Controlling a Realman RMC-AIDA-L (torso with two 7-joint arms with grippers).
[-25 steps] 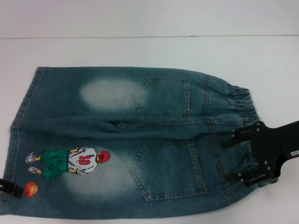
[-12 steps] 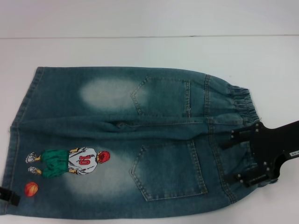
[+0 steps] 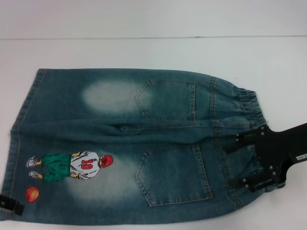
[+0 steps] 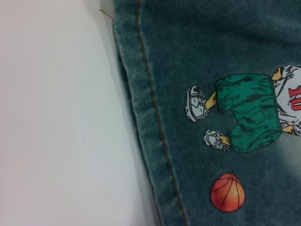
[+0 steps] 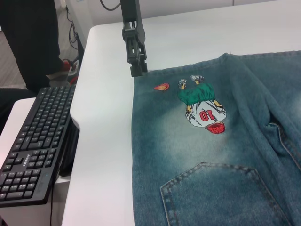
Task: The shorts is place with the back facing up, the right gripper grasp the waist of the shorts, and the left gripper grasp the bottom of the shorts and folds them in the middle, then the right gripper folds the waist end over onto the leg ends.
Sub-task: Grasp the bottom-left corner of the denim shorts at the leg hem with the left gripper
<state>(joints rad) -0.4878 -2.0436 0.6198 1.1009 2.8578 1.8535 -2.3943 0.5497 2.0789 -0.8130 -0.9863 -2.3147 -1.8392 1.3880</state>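
Observation:
The denim shorts (image 3: 144, 143) lie flat with the back pockets up. The elastic waist (image 3: 249, 105) is on the right and the leg hems (image 3: 19, 120) on the left. My right gripper (image 3: 230, 165) is open over the near half of the waist, one finger on each side of the waistband section. My left gripper (image 3: 10, 205) shows only as a black tip at the near leg's hem corner, beside the basketball print (image 3: 31, 193). In the right wrist view the left gripper (image 5: 136, 70) hangs upright over that corner. The left wrist view shows the hem (image 4: 150, 117) and the print (image 4: 227, 192).
The shorts rest on a white table (image 3: 144, 52). A black keyboard (image 5: 33, 146) sits on a lower stand beyond the table's left edge, and a person's dark legs (image 5: 28, 42) stand behind it.
My left gripper has slid along the hem toward the near corner of the shorts. The right gripper and the shorts have barely moved.

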